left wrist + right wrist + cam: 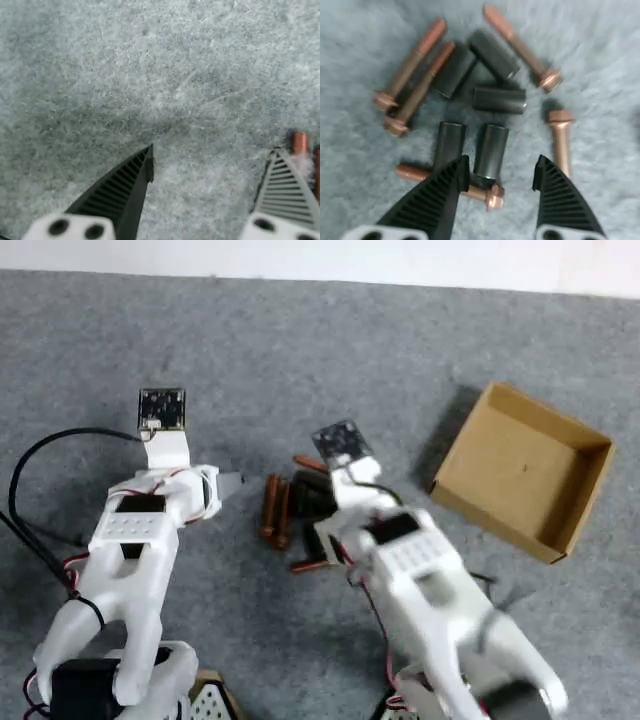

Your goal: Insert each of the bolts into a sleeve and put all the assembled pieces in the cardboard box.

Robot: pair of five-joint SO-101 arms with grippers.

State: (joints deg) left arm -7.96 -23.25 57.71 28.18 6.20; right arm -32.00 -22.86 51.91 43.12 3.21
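Several copper bolts (270, 506) and black sleeves (311, 496) lie in a loose pile on the grey felt at the table's middle. My right gripper (501, 161) hangs open just above the pile, and one upright-lying sleeve (491, 150) sits in the gap between its fingers. A bolt (465, 190) lies crosswise under that sleeve's near end. Another bolt (561, 141) lies beside one finger. My left gripper (212, 150) is open over bare felt just left of the pile, with a bolt tip (300, 142) beside its light finger. The cardboard box (560, 510) stands empty at the right.
Grey felt covers the whole table (300, 350). The box stands open-topped right of the right arm (430, 580). Black cables (40, 455) loop at the left beside the left arm (130, 550). Bare felt stretches behind the pile and the box.
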